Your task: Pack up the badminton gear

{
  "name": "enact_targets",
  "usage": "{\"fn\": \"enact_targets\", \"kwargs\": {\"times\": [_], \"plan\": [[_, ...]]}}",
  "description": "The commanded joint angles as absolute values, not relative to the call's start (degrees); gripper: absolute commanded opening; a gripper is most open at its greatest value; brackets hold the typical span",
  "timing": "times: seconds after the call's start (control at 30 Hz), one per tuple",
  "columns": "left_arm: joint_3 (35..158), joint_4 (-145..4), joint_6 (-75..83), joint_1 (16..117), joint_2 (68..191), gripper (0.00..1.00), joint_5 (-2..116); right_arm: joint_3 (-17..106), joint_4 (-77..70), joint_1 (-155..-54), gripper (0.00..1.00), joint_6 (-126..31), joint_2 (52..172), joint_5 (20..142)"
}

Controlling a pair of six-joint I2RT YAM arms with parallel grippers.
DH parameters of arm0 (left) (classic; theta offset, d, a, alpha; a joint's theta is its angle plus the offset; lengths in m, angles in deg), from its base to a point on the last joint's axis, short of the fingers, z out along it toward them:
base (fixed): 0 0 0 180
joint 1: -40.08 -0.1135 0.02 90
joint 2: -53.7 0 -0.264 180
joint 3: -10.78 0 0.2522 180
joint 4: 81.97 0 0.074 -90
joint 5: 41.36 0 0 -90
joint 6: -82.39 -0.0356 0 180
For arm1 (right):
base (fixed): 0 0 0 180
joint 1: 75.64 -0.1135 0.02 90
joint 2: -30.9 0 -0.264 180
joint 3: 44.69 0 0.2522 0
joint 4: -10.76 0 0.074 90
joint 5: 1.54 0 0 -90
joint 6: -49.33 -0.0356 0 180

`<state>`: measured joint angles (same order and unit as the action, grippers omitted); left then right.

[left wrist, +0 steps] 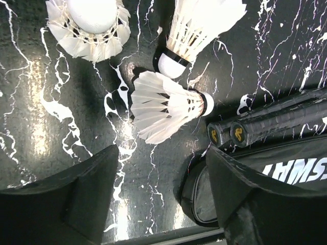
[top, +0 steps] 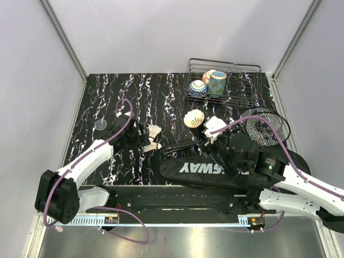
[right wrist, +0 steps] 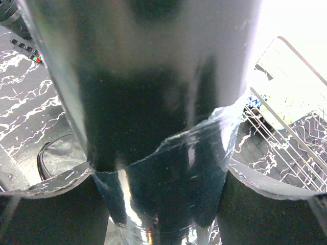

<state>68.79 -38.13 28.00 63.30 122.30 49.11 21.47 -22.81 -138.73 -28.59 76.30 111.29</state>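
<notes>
Where the arms' bases meet the near edge of the black veined bench (top: 107,91), the long black bag (top: 215,173) lies flat and crosswise, right of centre, with its white lettering facing up. Just over the bag's far edge, the right claw (right wrist: 158,214) is clamped on the dark glossy tube (right wrist: 153,102). The tube fills the gap between both fingers and blocks most of that wrist's view, and a ragged edge of clear film shows around it.

To the left, the left claw (left wrist: 162,150) hangs over bare bench with its fingers spread apart and nothing between them. Just beyond its tips are three white shuttlecocks (left wrist: 163,107). One lies on its side with its cork pointing right. A second has its cork close against the first one's skirt. The third sits apart at the far left, cork towards the camera.

Beside the lying one's cork, two black grips (left wrist: 265,125) run side by side off to the right, just beyond the bag's end, with gold marks on their butt caps.

Farther back in the top view, a cream shuttlecock (top: 194,118) sits near the right claw. The racket head (top: 264,125) lies flat beyond the right arm. At the back of the bench, right of centre, a wire basket (top: 252,70) holds painted cups (top: 217,82).
</notes>
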Motion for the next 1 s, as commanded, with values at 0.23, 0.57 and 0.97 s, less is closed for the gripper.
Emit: {"fn": "enact_targets", "kwargs": {"times": [0.23,0.57,0.97], "plan": [[64.4,-59.9,32.5,61.5,126.6,0.55,52.7,22.2,-20.6,-138.5,0.46,-29.6,75.6,109.9],[64.3,-57.6,33.3,61.2,128.2,0.19,55.3,22.8,-20.8,-138.5,0.45,-29.6,76.2,109.5],[88.7,-41.9,12.1,60.9,111.0,0.0,75.7,22.9,-20.7,-138.5,0.45,-28.0,79.1,108.5]]}}
